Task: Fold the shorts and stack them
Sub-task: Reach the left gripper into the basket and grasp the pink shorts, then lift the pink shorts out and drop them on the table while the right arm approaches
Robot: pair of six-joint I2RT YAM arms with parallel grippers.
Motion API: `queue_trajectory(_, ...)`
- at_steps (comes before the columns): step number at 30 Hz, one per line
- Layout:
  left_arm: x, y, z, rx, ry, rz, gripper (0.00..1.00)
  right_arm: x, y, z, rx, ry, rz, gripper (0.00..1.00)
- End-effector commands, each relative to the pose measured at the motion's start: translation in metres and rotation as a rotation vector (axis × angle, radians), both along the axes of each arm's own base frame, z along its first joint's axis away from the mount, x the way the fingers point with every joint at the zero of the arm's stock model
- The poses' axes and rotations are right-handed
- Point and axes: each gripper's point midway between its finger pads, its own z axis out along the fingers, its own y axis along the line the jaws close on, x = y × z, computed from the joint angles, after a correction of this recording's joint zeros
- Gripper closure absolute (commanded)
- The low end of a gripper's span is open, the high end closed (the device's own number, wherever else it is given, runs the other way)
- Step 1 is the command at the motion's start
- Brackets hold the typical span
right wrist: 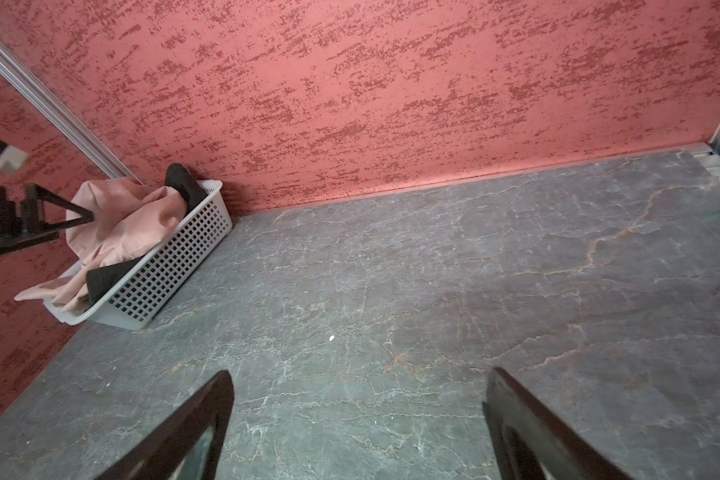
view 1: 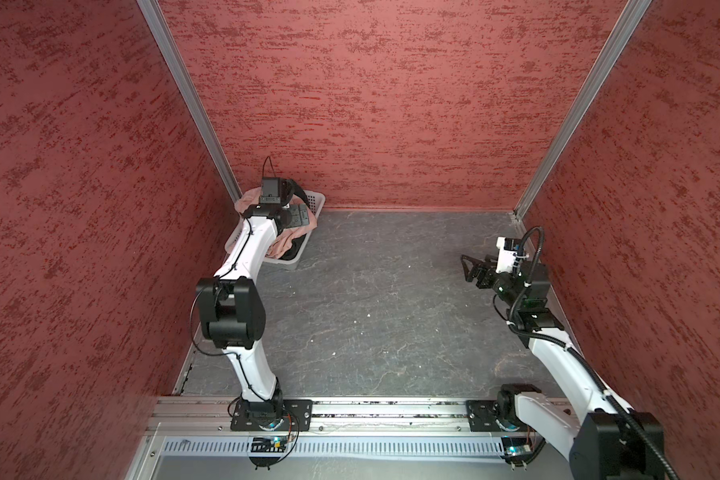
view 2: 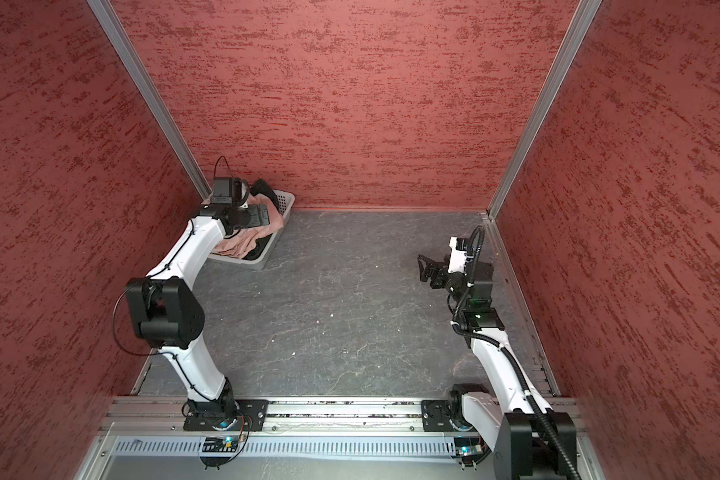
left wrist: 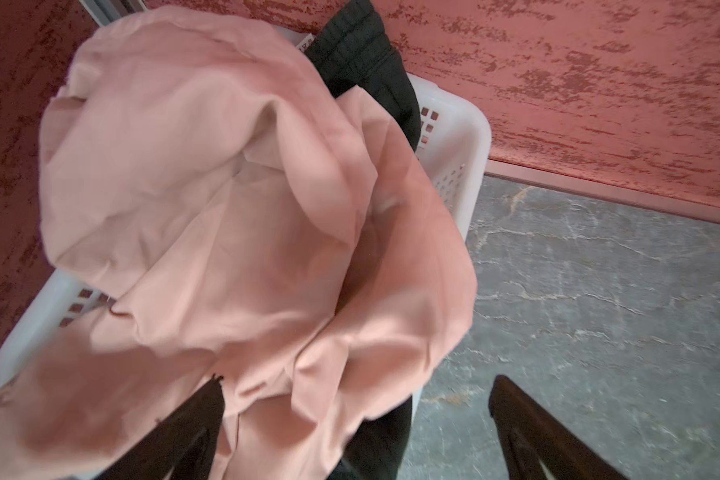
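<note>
While both pairs lie heaped in the basket (right wrist: 171, 266) at the far left corner of the tabletop (view 1: 371, 311), nothing is folded yet, so the step in hand looks like pulling the first pair out. The pink shorts (left wrist: 208, 187) sit crumpled on top and spill over the rim. The black shorts (left wrist: 362, 54) lie mostly underneath, one end poking up by the back wall. The left end effector (left wrist: 356, 382) hovers just over the pink cloth, jaws spread wide with nothing between them. The right end effector (right wrist: 360, 374) hangs well apart over bare tabletop on the right side, likewise wide and empty. To do this well, I would bring the left one down on a raised ridge of pink fabric rather than a flat stretch and pinch only that layer, leaving the black pair in place. It should then lift straight up before swinging toward the open middle, since a sideways drag could snag the rim and tip the basket. No waistband shows on the pink pair, so a two-arm regrasp will likely be needed once the cloth lies flat.
</note>
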Motion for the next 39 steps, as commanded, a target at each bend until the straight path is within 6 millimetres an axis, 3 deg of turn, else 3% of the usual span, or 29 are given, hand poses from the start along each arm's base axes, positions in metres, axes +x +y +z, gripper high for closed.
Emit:
queue_trajectory(1,0.007,0.008,-0.013,0.032,0.057,0.003,0.01,-0.002,0.008,0.000,0.029,-0.005,0.033,0.05)
queue_trajectory(6,0.020,0.013,-0.031,0.014,0.073,0.012,0.02,-0.001,0.013,-0.006,0.040,0.011,0.045,0.06)
queue_trajectory(8,0.023,0.017,-0.038,-0.005,0.084,0.018,0.11,-0.001,0.015,-0.006,0.040,0.016,0.049,0.06)
queue_trajectory(11,0.029,0.022,-0.036,-0.010,0.072,0.016,0.37,-0.002,0.016,-0.004,0.037,0.015,0.052,0.06)
queue_trajectory(14,0.037,0.020,-0.025,0.006,0.050,-0.018,0.73,-0.001,0.015,-0.003,0.038,0.011,0.049,0.06)
queue_trajectory(18,0.040,0.012,0.005,0.022,0.013,-0.066,1.00,0.000,0.018,-0.003,0.054,0.013,0.059,0.06)
queue_trajectory(25,0.015,-0.014,0.103,0.064,-0.101,-0.161,1.00,0.003,0.021,-0.003,0.063,0.002,0.072,0.06)
queue_trajectory(28,-0.009,-0.043,0.143,0.068,-0.134,-0.248,1.00,0.004,0.021,0.003,0.059,-0.022,0.070,0.06)
queue_trajectory(36,-0.104,-0.200,0.218,0.027,-0.235,-0.680,1.00,0.021,0.008,0.033,0.037,-0.069,-0.005,0.03)
queue_trajectory(39,-0.133,-0.237,0.243,-0.079,-0.291,-0.765,1.00,0.025,0.004,0.043,0.010,-0.057,-0.021,0.03)
